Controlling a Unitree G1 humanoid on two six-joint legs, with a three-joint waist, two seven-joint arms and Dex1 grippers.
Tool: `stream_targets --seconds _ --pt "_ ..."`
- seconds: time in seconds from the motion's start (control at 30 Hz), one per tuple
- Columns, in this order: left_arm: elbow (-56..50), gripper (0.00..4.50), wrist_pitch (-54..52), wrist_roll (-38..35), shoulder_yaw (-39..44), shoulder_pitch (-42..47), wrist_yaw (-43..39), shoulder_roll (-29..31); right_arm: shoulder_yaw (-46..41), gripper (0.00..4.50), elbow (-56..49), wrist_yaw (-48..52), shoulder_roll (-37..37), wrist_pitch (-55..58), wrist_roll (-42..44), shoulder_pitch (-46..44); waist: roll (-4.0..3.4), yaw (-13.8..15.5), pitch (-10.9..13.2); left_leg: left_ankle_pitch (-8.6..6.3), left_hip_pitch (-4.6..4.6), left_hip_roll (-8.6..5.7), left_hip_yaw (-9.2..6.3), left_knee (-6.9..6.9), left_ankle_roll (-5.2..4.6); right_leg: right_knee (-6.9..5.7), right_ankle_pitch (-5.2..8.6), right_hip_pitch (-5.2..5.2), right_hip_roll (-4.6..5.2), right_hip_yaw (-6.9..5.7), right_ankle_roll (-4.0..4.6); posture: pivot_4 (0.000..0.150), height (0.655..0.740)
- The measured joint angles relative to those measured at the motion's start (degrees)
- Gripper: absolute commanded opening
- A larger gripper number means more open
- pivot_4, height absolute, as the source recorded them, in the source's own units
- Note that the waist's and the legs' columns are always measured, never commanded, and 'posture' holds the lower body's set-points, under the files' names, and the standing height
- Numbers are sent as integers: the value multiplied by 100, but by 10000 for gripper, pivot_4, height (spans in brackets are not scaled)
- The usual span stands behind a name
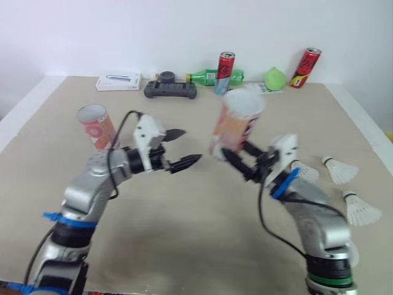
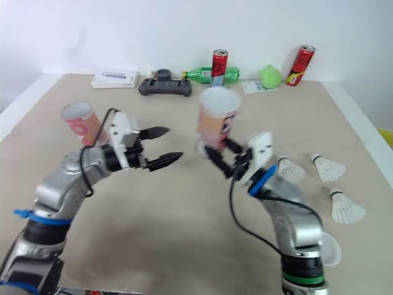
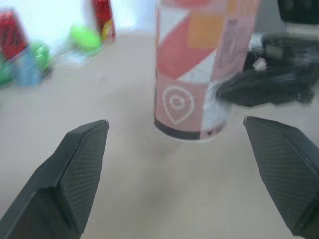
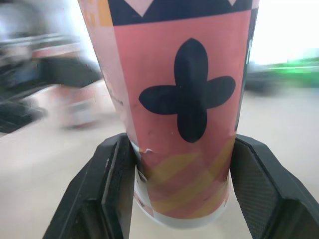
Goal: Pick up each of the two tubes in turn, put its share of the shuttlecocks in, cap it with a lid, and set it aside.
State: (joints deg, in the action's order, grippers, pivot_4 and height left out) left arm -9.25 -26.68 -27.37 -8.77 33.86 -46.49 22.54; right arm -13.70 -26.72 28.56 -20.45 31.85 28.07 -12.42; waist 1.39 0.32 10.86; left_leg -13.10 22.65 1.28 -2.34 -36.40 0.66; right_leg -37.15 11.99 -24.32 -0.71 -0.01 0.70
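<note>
Right gripper [image 4: 183,149]: you've got it clenched around the low end of a tube [image 1: 236,126], one finger on each side.
Held tube: mid-desk, open end up, leaning a little; its base is clear of the desk [image 1: 184,233].
Left gripper [image 1: 192,145]: released, fingers spread wide, pointing at the held tube from just beside it and touching nothing.
Second tube [image 1: 95,126]: near the desk's left edge, open end up, just behind your left arm.
Tube print: a black four-petal shape on pink with yellow stripes below it, and on another face a white ring-and-pin mark; no wording you can read.
Shuttlecocks: three lie near the right edge, one [image 1: 304,172] just beside your right wrist, one [image 1: 339,169] further out, one [image 1: 362,212] nearer the front.
Far edge, left to right: a white box [image 1: 118,82], a dark controller [image 1: 171,89], a green bottle [image 1: 212,77] on its side, a red can [image 1: 225,64] standing in front of it, a green round thing [image 1: 275,78], and a second red can [image 1: 305,67] towards the far right corner.
Cans and box: lettering too small to read.
In the way: nothing lies between the two grippers.
</note>
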Motion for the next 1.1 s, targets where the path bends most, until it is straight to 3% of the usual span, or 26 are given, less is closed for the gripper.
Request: stream_targets --seconds 0.03,0.23,0.43,0.77,1.1 --pt "436 45000 177 178 -264 346 -85 -336 -532 27102 -223 -370 -78 184 119 90 0 -10 0 0 -1 0 11 0 -1 0 -1 -2 -1 9 -1 1500 7400" --pt "1329 45000 625 479 -659 887 -519 -911 -1600 27102 -421 -1105 -245 231 94 562 -9 -114 1 -17 -10 13 48 2 -31 0 2 -6 -16 66 -1 1500 7400" --pt "1908 45000 953 606 -672 1133 -1243 -885 -2640 27102 -328 -1826 -156 -287 -295 1173 -14 -173 -1 -22 -18 15 72 2 -39 -2 1 -7 -22 93 -3 1500 7400" --pt "2108 45000 1050 608 -523 1218 -1528 -821 -3584 27102 -33 -2373 131 -707 -213 1707 -30 -177 -5 -20 -21 8 93 1 -42 -3 -6 -7 -23 111 -13 1500 7400" --pt "2093 45000 1047 613 -407 1208 -1526 -743 -3756 27102 650 -2486 54 -1086 -149 1838 -32 -176 -6 -20 -24 4 95 0 -44 -3 -9 -7 -22 117 -18 1500 7400"
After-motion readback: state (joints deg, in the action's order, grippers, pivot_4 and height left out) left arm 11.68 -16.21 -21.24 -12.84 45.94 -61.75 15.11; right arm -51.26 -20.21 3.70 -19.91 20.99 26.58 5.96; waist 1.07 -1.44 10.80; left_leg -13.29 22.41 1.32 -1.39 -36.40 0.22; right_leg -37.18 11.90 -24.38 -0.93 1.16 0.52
